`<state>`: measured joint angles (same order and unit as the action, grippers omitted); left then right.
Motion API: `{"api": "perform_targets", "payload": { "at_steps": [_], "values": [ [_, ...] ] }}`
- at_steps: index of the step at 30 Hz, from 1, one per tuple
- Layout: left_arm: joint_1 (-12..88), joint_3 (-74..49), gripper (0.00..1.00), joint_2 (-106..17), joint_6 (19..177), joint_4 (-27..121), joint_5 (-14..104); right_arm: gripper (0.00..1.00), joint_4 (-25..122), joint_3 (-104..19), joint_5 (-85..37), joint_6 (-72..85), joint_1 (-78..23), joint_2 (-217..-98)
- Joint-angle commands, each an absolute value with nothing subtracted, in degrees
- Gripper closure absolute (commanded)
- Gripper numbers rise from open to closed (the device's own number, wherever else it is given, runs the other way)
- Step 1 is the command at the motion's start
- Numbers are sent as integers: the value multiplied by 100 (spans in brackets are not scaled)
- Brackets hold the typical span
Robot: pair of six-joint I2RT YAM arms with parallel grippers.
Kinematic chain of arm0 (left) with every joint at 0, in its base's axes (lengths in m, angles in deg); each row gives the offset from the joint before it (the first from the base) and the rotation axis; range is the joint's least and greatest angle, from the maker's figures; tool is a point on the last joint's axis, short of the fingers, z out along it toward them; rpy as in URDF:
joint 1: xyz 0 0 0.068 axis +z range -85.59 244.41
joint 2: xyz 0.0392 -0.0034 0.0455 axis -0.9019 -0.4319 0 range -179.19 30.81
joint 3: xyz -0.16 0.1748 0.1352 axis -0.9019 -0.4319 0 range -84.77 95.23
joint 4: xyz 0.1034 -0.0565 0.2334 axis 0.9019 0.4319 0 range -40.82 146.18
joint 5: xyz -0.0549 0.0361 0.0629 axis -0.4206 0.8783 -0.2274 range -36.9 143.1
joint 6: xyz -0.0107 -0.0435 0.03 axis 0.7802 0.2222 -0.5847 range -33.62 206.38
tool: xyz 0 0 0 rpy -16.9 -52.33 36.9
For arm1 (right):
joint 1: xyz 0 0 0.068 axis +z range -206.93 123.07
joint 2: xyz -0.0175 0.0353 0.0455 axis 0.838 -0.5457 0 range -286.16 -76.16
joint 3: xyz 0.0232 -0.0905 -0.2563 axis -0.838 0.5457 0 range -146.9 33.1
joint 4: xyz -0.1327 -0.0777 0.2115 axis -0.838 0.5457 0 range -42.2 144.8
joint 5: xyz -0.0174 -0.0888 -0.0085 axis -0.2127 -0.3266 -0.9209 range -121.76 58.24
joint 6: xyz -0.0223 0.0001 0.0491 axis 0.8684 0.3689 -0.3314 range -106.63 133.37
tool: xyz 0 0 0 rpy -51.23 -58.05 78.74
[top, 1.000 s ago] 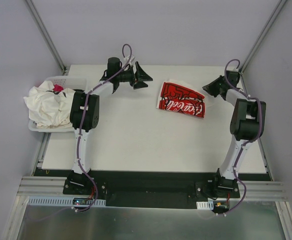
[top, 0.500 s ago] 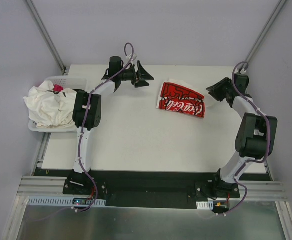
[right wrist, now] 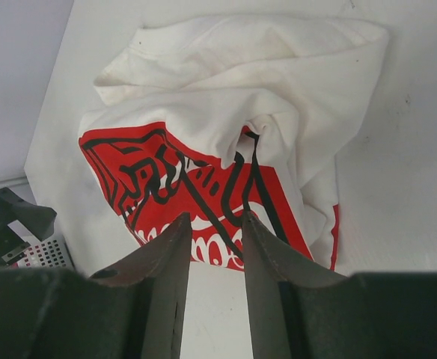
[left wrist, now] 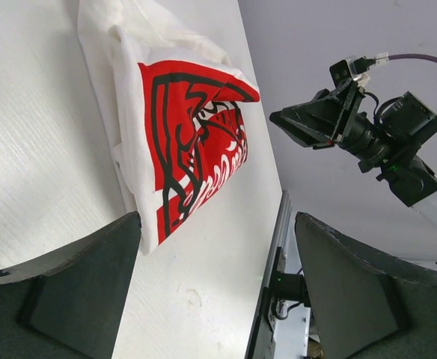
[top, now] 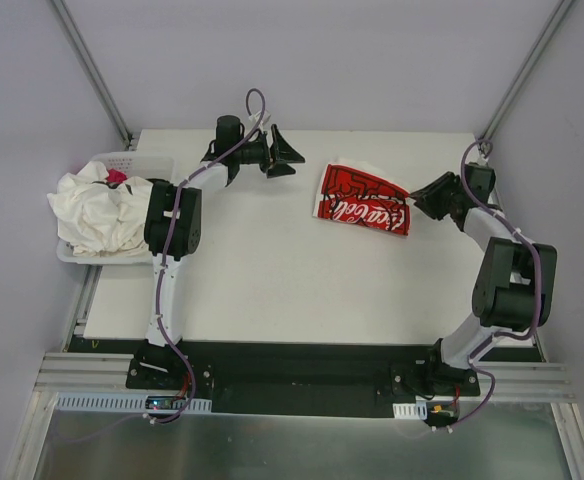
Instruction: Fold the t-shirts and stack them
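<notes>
Softly rumpled, red-printed white t-shirt (top: 364, 197)

A: What is the printed shirt (top: 362, 200) made of?
B: Soft, thin white cloth with a flat red print. It looks dull and wrinkly. The heap of shirts (top: 97, 212) is the same soft cloth, all crumpled.
A: And the basket (top: 137, 162)?
B: Hard white plastic with small holes.
A: The counter (top: 302, 290)?
B: Smooth and white, not shiny. The jaws of the right gripper (right wrist: 213, 224) are dull black plastic. The rails (top: 92, 70) are grey metal.
</notes>
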<state>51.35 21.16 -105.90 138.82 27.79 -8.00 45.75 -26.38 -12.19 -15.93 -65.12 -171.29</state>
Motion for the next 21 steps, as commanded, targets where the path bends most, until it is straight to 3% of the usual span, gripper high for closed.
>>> {"api": "perform_targets", "payload": {
  "at_steps": [1, 21],
  "values": [
    [5149, 2018, 18, -10050, 13683, 2536, -957, 65, 4218, -2859, -1173, -1580, -6563, -17397],
    [5158, 2386, 17, -10349, 13797, 2563, -1124, 64, 4077, -3782, -1146, -1792, -6519, -18329]
  ]
}}
